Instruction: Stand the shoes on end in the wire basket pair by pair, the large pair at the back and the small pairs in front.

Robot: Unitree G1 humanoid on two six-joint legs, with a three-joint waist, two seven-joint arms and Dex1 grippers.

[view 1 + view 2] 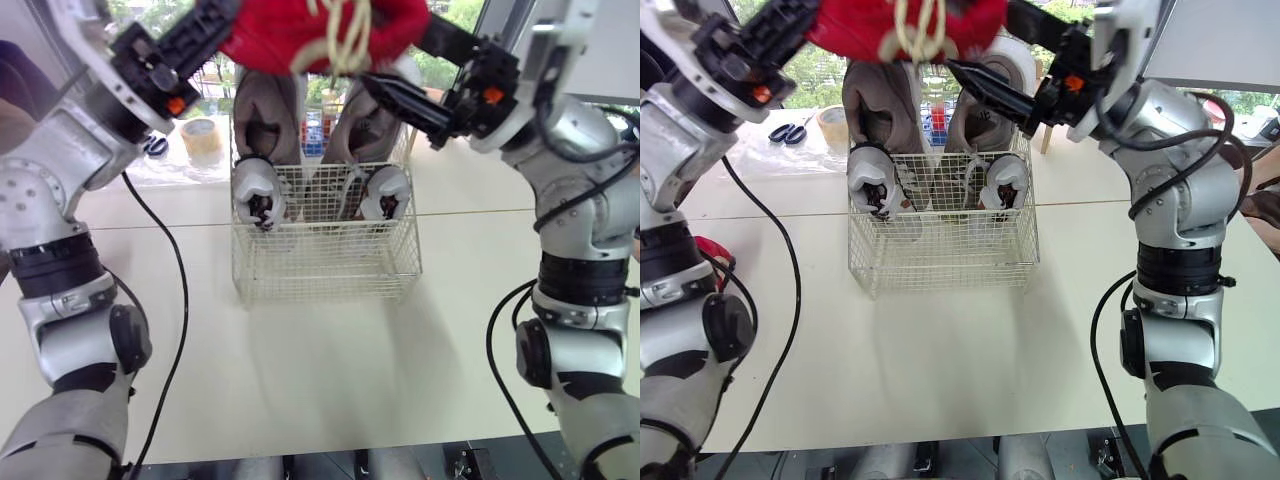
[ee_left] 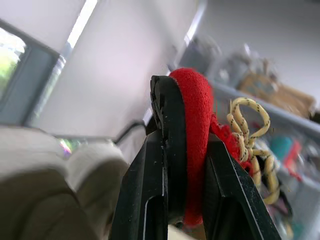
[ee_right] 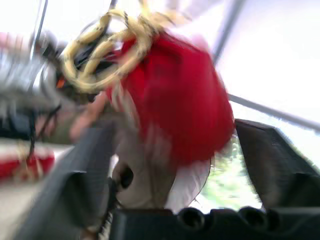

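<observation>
Left gripper (image 2: 190, 120) is pinched tight on the rim of the red shoe (image 1: 290, 35), with barely any gap between the jaws. The yellow laces (image 1: 340, 40) dangle just past them. Right gripper (image 3: 172, 130) has its jaws spread wide at the other end of the same shoe, one finger (image 1: 400, 100) running under it. The shoe hangs in the air between the two. Straight below the jaws sits the wire basket (image 1: 330, 265) on the table (image 1: 330, 370). A big brown pair (image 1: 265, 110) stands upright at the back of it and a small white pair (image 1: 258, 192) in front. A tape roll (image 1: 202, 135) and scissors (image 1: 788, 131) lie beyond the left jaws
</observation>
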